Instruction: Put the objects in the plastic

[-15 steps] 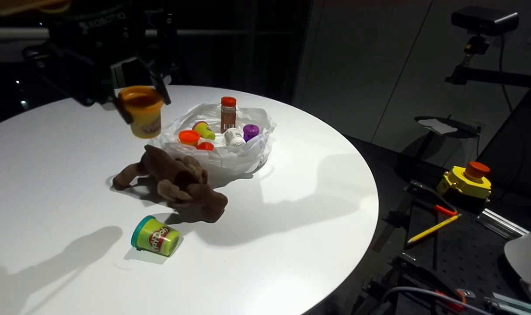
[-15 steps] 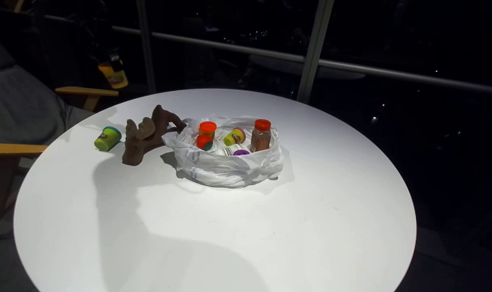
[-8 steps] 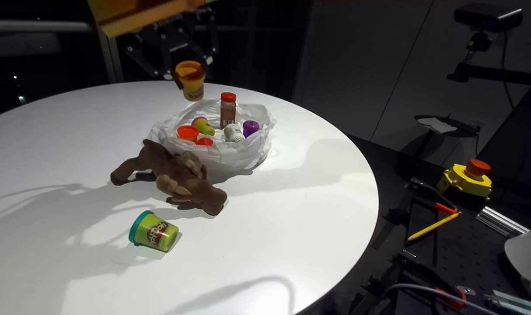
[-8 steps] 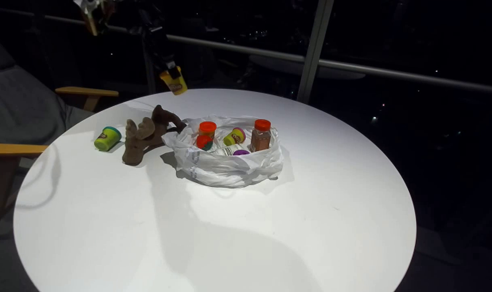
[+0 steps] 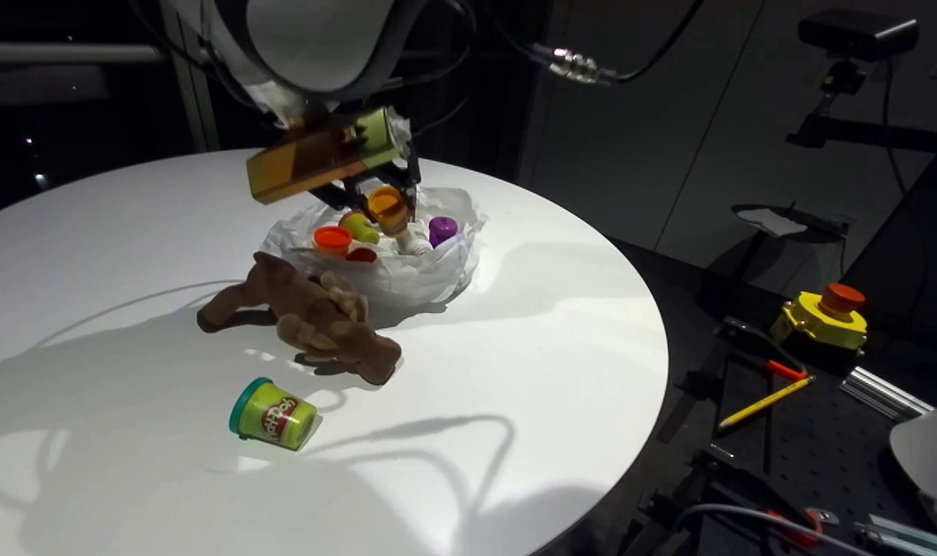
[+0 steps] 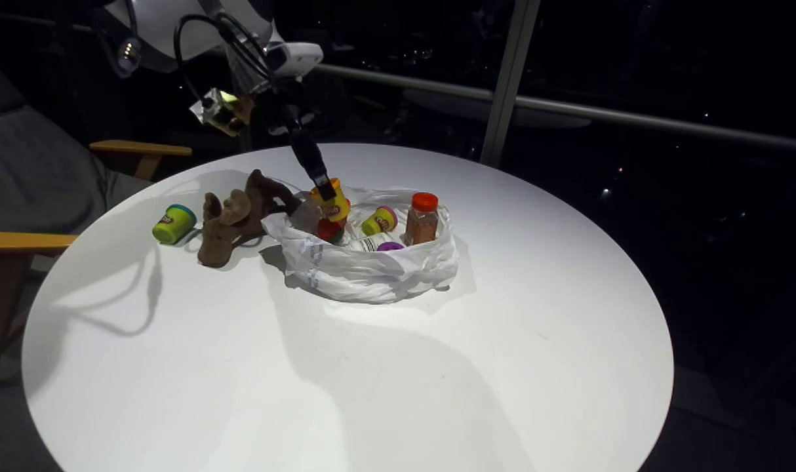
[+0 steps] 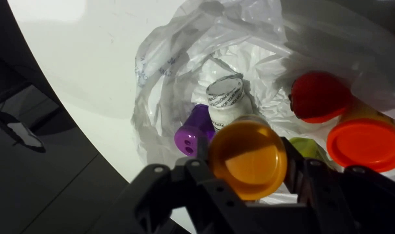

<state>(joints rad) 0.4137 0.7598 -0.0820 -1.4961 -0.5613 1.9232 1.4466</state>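
Observation:
My gripper (image 7: pixel 247 156) is shut on a yellow tub (image 7: pixel 249 162) with an orange lid, lid upward. In both exterior views the yellow tub (image 5: pixel 391 210) (image 6: pixel 336 208) is over the white plastic bag (image 5: pixel 426 282) (image 6: pixel 372 278), near its rim height. A green tub (image 5: pixel 274 415) (image 6: pixel 174 224) with a teal lid lies on its side on the table. A brown plush moose (image 5: pixel 283 297) (image 6: pixel 216 248) lies beside the bag. In the bag are a white bottle (image 7: pixel 230 107), a purple item (image 7: pixel 189 138), a red item (image 7: pixel 319 96), an orange-lidded tub (image 7: pixel 366 146) and a yellow-green tub (image 6: pixel 379 221).
A jar with a red lid (image 6: pixel 423 219) stands upright in the bag, tallest of its contents. The round white table (image 5: pixel 530 386) has its edge to the right. A yellow box with a red button (image 5: pixel 823 316) and a camera on a stand (image 5: pixel 857 35) are off the table.
The arm has carried the yellow tub across and down, from beyond the moose to over the bag. The grip is kept. The moose, green tub and bag stay put.

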